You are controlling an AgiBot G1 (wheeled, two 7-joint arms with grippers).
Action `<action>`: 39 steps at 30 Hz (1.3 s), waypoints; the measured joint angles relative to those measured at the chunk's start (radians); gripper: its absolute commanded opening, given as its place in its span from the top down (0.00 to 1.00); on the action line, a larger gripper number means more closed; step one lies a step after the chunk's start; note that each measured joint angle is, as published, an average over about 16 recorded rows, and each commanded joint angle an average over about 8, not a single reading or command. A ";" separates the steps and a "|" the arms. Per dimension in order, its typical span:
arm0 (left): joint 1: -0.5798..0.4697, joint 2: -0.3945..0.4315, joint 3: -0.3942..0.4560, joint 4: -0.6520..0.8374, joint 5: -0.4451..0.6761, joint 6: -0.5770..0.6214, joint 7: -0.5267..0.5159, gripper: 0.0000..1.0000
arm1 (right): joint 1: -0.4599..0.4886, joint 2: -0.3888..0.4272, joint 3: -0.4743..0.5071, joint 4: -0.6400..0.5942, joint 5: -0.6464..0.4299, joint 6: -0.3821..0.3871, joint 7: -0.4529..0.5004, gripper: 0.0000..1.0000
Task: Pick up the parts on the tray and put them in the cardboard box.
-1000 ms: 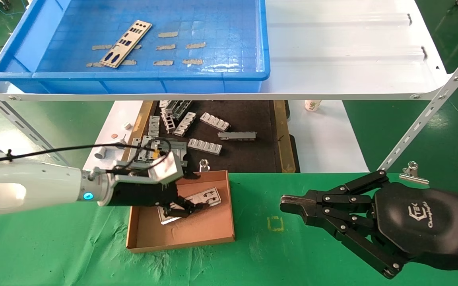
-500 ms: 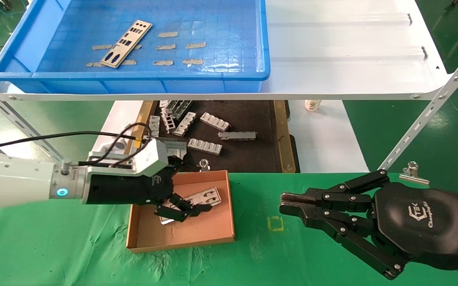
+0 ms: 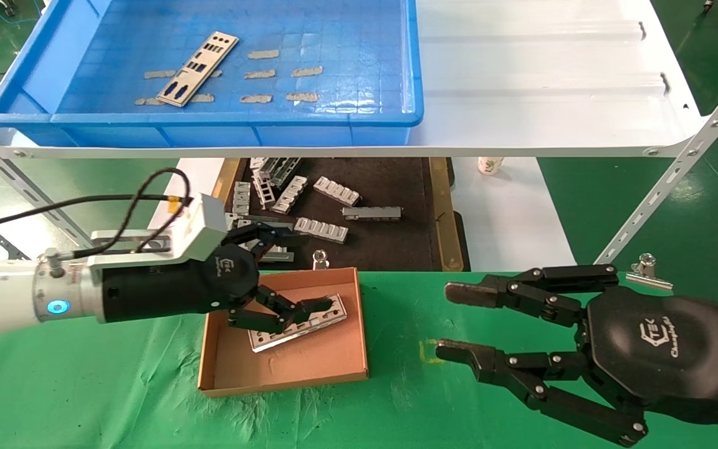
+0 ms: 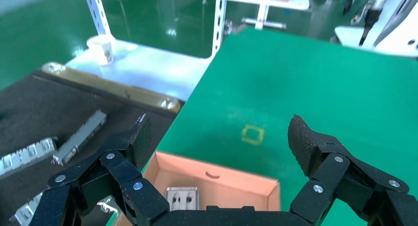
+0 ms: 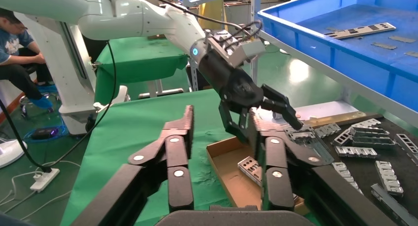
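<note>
My left gripper point(image 3: 290, 271) hangs over the far half of the cardboard box point(image 3: 340, 368), its black linked fingers point(image 3: 315, 305) spread wide with nothing between them. The box is shallow brown card with low walls and no lid, sitting on the wrinkled green cloth of the counter point(image 3: 85, 393). Inside it lies a thin, flat silver strip point(image 3: 300, 325) punched with slots and holes; its long axis runs on a slant, from the box's near-left toward its far-right wall, and my lower finger is right over its far end, though I cannot tell whether it touches. A second strip point(image 3: 197, 68) lies flat on the grid-patterned floor of the bright-blue plastic tray point(image 3: 209, 128) on the white shelf point(image 3: 540, 75), angled from near-left to far-right among worn tape patches. My right gripper point(image 3: 449, 321) hovers over the cloth right of the box, fingers parted and empty.
</note>
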 measured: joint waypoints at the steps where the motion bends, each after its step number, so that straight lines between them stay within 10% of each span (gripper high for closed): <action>1: 0.009 -0.008 -0.008 -0.019 -0.007 0.002 -0.009 0.00 | 0.000 0.000 0.000 0.000 0.000 0.000 0.000 0.00; 39: 0.322 -0.316 -0.291 -0.699 -0.280 0.090 -0.332 0.00 | 0.000 0.000 0.000 0.000 0.000 0.000 0.000 0.00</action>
